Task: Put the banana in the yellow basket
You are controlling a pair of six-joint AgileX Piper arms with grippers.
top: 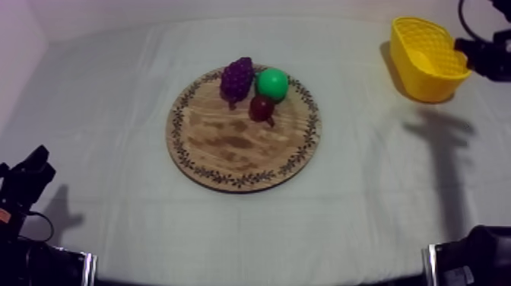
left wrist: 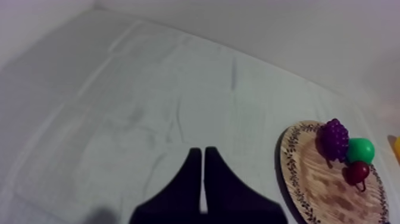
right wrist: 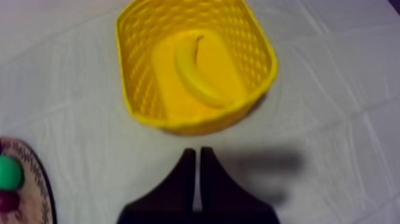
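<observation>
Where the grey-white cloth covers the table, the largest thing on it is the round wooden board. It lies flat near the middle, its patterned rim running all the way round. Next in size is the yellow basket, which stands on the cloth at the robot's right side, well apart from the board.

The right gripper hangs over bare cloth just beside the basket. Its 2 black fingers are pressed together into a narrow wedge with nothing between them. The left gripper sits low at the left side of the table, well away from the board, its fingers likewise pressed together and holding nothing.

The banana lies on the floor of the basket, curved, with its thin stem end pointing toward the wall farthest from the right gripper.

On the far part of the board 3 toy fruits huddle close together. The purple bunch of grapes is at the left, the round green fruit just beside it, and the small red fruit sits just in front of both.
</observation>
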